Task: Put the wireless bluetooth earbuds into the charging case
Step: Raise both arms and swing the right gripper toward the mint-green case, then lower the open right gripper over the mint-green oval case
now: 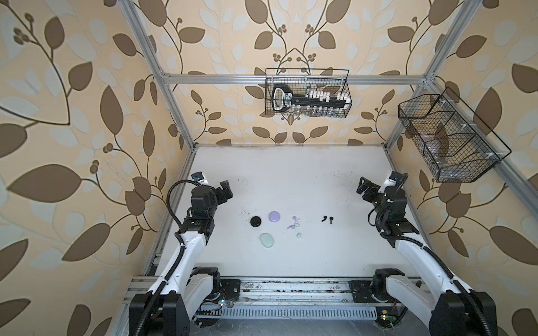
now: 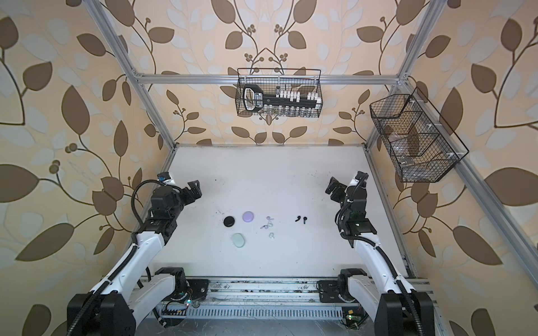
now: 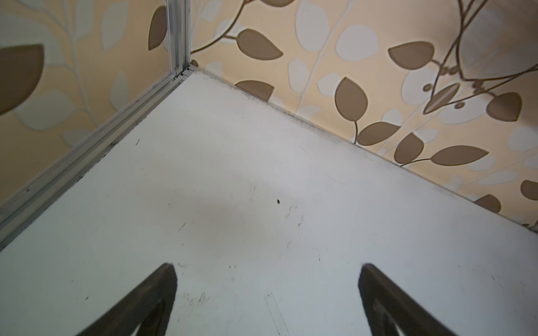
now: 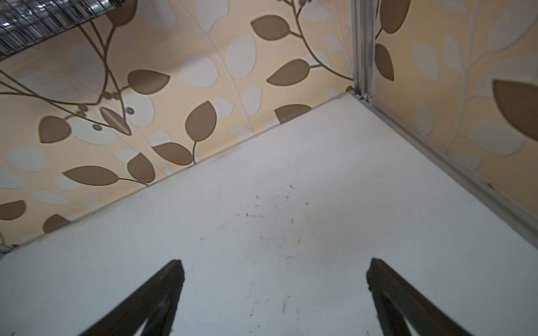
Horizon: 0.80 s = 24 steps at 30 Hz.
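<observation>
Three charging cases lie left of the table's centre in both top views: a black one (image 1: 256,221), a lavender one (image 1: 274,216) and a mint one (image 1: 267,240), all looking closed. To their right lie the earbuds: a lavender pair (image 1: 296,217), mint-white ones (image 1: 299,235) and a black pair (image 1: 324,217) further right. My left gripper (image 1: 226,190) hovers open, back and left of the cases, far from them. My right gripper (image 1: 364,189) hovers open at the right. Both wrist views show only bare table between the left gripper's (image 3: 268,266) and the right gripper's (image 4: 275,261) fingers.
A wire basket (image 1: 308,93) with a black tool hangs on the back wall, another wire basket (image 1: 448,139) on the right wall. Aluminium frame posts stand at the table's back corners. A metal rail (image 1: 291,291) runs along the front edge.
</observation>
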Tool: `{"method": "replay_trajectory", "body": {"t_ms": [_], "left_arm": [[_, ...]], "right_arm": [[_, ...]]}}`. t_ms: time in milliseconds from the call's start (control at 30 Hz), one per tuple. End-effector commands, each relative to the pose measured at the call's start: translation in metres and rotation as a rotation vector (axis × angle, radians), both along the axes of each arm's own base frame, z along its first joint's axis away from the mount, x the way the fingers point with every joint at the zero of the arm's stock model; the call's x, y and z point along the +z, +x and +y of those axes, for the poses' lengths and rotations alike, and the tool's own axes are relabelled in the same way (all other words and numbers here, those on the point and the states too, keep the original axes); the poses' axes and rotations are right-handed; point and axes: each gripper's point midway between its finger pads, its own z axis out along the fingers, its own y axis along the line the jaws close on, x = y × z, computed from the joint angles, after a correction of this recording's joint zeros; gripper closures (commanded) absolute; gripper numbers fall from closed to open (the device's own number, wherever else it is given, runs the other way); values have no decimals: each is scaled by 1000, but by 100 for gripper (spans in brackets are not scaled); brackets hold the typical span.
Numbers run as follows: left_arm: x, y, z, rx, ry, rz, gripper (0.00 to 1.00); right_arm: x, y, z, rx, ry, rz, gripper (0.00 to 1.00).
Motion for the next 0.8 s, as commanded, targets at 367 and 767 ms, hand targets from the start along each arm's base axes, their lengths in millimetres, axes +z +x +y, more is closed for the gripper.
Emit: {"method": "replay_trajectory", "body": {"t_ms": [367, 767], "left_arm": [[-7, -42, -10, 168, -494, 90, 1], [-34, -38, -10, 128, -449, 59, 1]], "right_arm": [[-42, -86, 293, 807, -292, 207, 9], [-125, -128, 386, 1008, -456, 482, 19]]}}
